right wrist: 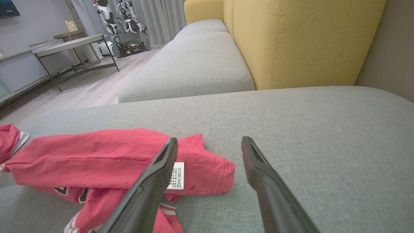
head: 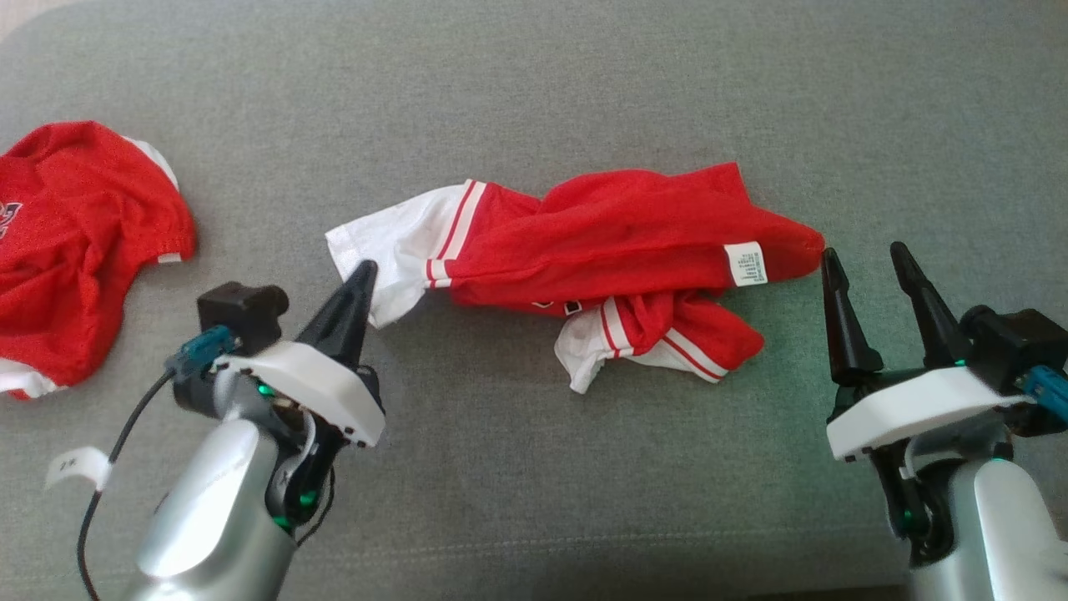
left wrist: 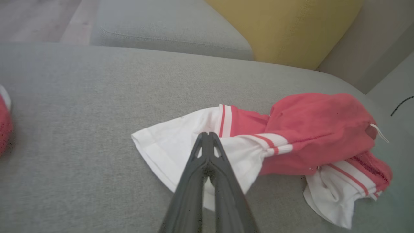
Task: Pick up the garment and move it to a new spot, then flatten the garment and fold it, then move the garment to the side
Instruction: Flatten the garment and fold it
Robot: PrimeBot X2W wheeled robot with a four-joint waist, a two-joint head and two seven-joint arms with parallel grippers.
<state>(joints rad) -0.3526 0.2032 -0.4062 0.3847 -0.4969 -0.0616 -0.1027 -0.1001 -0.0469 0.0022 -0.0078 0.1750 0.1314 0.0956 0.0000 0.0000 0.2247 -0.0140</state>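
the garment [head: 601, 242], a red shirt with white striped sleeves, lies bunched in a long heap across the middle of the grey cushion [head: 534, 100], one white sleeve [head: 392, 242] spread out to the left and a second tucked under its near edge. a second red shirt [head: 75, 242] sits crumpled well apart at the far left and does not look like the one being worked. the left gripper [head: 360, 275] is closed with its tips above the left sleeve; in the left wrist view the fingers meet over the white cloth, and no fold is pinched. the right gripper [head: 863, 250] stands open just beside the shirt's right end, near the white label [head: 745, 264], with nothing between its fingers. so this reads as the first step, picking up, still to be made: neither end taken yet. the next move calls for the left gripper to open and take the white sleeve, and for the right gripper to slide left onto the red hem by the label and close on it, taking enough layers that the cloth does not slip. then both arms should rise together and evenly, so the heap lifts clear of the cushion for carrying to a new spot.
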